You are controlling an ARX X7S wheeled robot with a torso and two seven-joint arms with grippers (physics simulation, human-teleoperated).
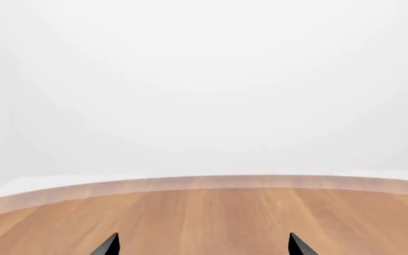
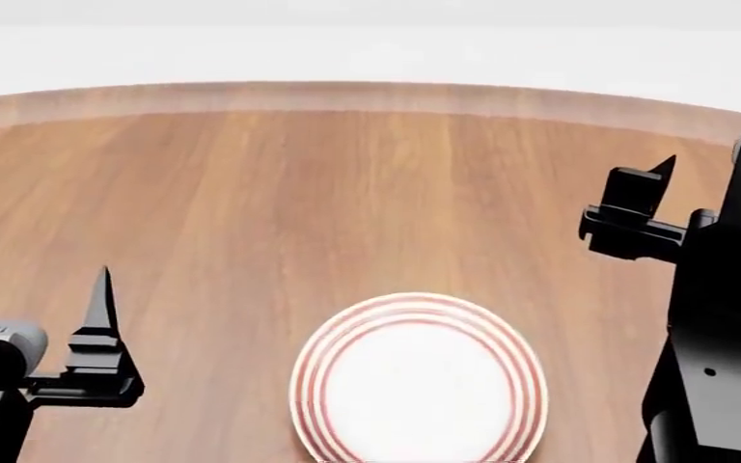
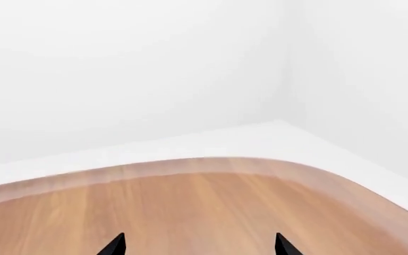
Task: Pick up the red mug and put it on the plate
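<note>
With no mug visible in any view and both grippers, left [image 2: 34, 289] and right [image 3: 198, 245], spread empty beside the plate [image 2: 420, 381], find mug first, then reach.

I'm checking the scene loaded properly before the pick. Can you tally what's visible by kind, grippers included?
Plates: 1, the plate, white with red rings, nothing on it.
Mugs: 0, no red mug in any view.
Tables: 1, the wooden table.
Grippers: 2, the left gripper and the right gripper, both open and holding nothing.
Total: 4.
</note>
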